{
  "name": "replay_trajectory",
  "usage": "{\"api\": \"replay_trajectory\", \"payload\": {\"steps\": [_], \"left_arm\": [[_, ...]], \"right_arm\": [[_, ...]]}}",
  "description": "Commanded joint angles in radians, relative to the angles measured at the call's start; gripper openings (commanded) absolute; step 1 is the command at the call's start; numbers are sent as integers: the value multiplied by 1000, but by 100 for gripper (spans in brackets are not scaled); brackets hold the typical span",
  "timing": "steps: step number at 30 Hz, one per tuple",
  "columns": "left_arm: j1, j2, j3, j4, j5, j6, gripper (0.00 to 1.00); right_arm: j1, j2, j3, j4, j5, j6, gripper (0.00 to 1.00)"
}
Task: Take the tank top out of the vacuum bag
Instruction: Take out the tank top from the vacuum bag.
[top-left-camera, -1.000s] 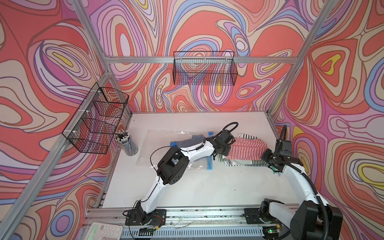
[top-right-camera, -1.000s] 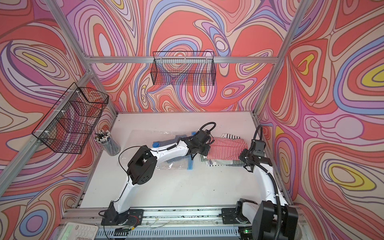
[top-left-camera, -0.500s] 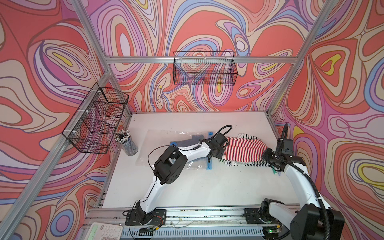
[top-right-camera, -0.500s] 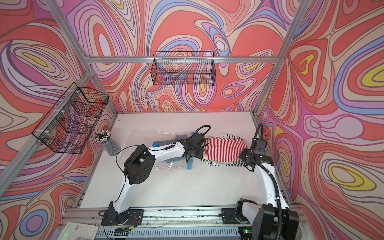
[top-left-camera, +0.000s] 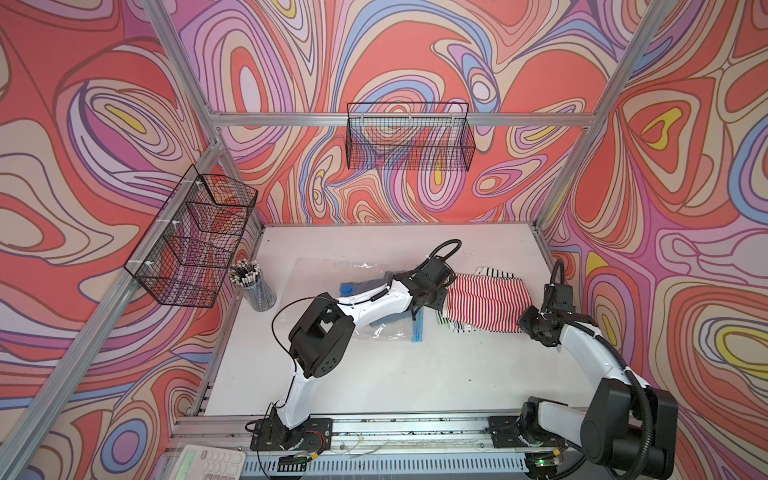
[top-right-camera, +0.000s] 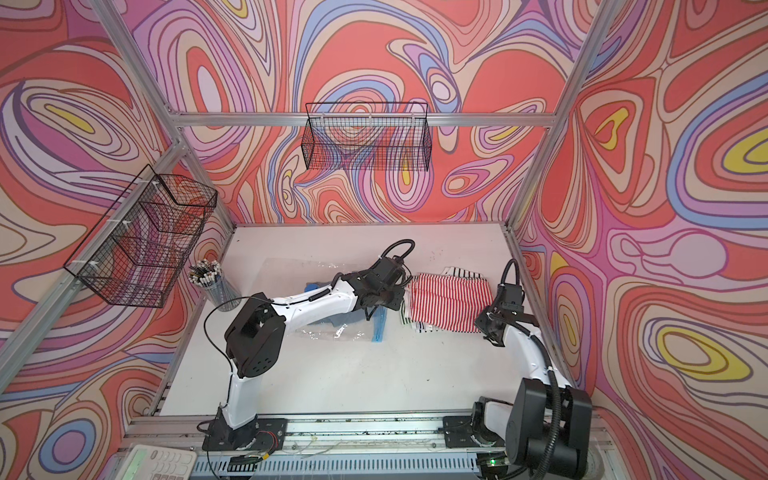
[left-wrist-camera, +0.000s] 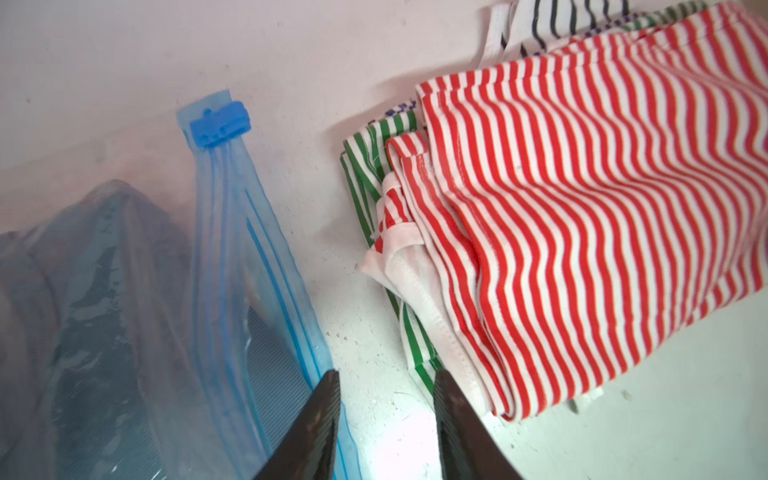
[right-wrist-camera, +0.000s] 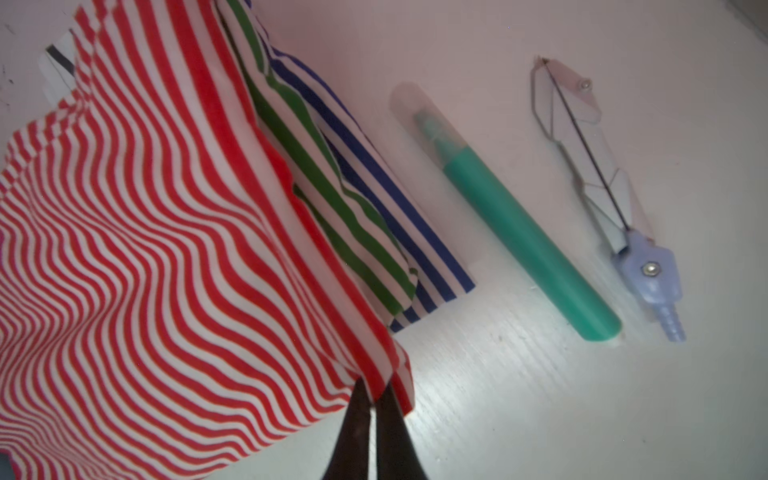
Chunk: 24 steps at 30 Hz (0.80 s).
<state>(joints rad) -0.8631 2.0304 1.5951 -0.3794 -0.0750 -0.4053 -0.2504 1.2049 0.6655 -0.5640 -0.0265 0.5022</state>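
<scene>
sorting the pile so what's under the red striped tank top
Under the red-striped tank top lie a green-striped garment, a blue-striped one and a black-striped one, each showing only at an edge. Anything else beneath is covered.

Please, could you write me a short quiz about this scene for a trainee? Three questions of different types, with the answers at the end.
1. True or false: the right gripper is shut on the red-striped tank top.
2. Choose one. The left gripper is: A) open, holding nothing; B) shut on cloth; C) shut on plastic.
3. Fill in: the marker lying near the tank top is ____ in colour.
Key: 1 true; 2 A; 3 green.
</scene>
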Motion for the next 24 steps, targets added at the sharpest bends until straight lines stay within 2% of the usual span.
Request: {"api": "replay_trajectory", "payload": {"steps": [1, 3, 4, 6, 8, 13, 17, 21, 24], "left_arm": [[1, -60, -17, -52, -23, -16, 42], [1, -80, -29, -43, -44, -18, 45], [2, -84, -32, -41, -54, -17, 46], [2, -86, -31, -49, -80, -11, 51], [2, -85, -24, -65, -103, -9, 52], [16, -90, -42, -85, -124, -27, 55], [42, -84, -70, -95, -112, -61, 56], [45, -55, -77, -100, -114, -60, 58], [45, -19, -65, -114, -113, -66, 58]], "right_arm": [[-6, -8, 11, 15, -3, -4, 12], [-7, -23, 22, 11, -3, -4, 42], [-6, -32, 25, 11, -9, -4, 51], [-6, -53, 35, 1, -4, -5, 63], [-6, -73, 45, -11, 10, -9, 71], [-6, -113, 99, -54, -29, -36, 80], [-4, -147, 124, -28, -197, -35, 89], [-1, -167, 135, 17, -376, 0, 89], [11, -191, 125, 53, -432, 33, 88]]}}
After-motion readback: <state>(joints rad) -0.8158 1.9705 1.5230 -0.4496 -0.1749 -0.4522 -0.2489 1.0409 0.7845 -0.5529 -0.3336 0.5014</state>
